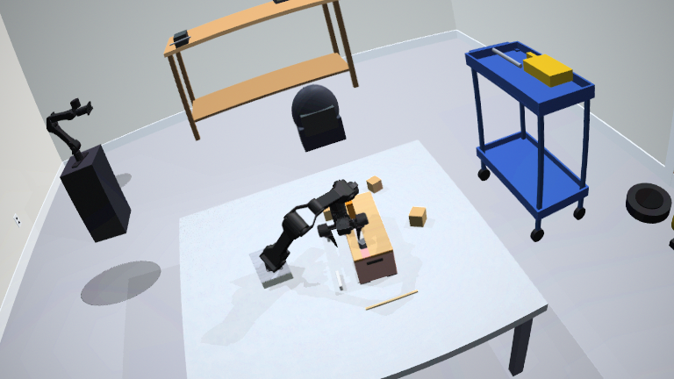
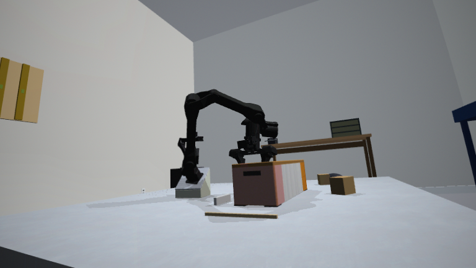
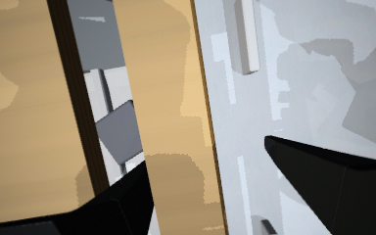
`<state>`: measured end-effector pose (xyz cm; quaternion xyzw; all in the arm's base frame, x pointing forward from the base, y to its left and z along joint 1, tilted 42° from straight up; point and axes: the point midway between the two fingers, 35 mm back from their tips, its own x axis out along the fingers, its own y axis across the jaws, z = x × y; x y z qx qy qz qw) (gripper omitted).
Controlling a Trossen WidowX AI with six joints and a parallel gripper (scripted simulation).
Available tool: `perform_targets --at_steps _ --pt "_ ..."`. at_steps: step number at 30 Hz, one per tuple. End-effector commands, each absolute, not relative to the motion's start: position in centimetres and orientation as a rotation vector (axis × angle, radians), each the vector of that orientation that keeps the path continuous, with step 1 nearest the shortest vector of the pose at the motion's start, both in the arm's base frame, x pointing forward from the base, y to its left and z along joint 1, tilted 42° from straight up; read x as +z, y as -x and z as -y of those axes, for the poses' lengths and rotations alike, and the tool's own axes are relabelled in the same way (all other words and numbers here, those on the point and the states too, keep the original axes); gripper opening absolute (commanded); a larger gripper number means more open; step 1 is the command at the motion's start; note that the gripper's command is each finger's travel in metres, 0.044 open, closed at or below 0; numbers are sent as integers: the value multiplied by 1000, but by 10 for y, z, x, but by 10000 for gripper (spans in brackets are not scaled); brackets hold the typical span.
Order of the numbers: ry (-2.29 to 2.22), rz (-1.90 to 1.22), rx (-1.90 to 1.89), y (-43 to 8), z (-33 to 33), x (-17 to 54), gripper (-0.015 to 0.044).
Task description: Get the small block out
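Observation:
The box [image 1: 380,228] [image 2: 253,189] [image 3: 164,73] has a wooden top with a long slot, a pinkish end wall and an orange part at the far end. My gripper [image 1: 347,244] [image 2: 253,162] [image 3: 211,150] is open and empty, astride the strip of top beside the slot. In the wrist view its left finger goes down into the slot and is partly hidden by that strip; the right finger is outside the box, over the table side. A grey-violet piece [image 3: 118,134] shows through the slot beside the left finger; I cannot tell for certain that it is the small block.
A short white bar [image 1: 339,280] [image 2: 222,200] [image 3: 247,39] lies beside the box. A thin wooden stick [image 1: 391,300] [image 2: 241,215] lies off the pinkish end. Two wooden cubes stand beyond the box, one nearer [image 1: 417,217] [image 2: 342,185] and one farther [image 1: 374,184] [image 2: 323,179].

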<state>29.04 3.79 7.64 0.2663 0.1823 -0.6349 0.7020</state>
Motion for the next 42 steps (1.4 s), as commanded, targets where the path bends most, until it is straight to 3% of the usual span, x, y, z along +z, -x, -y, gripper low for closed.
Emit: perform_targets --at_steps 1,42 --pt "-597 -406 -1416 -290 -36 77 400" --pt "-595 -404 -1416 -287 4 113 400"
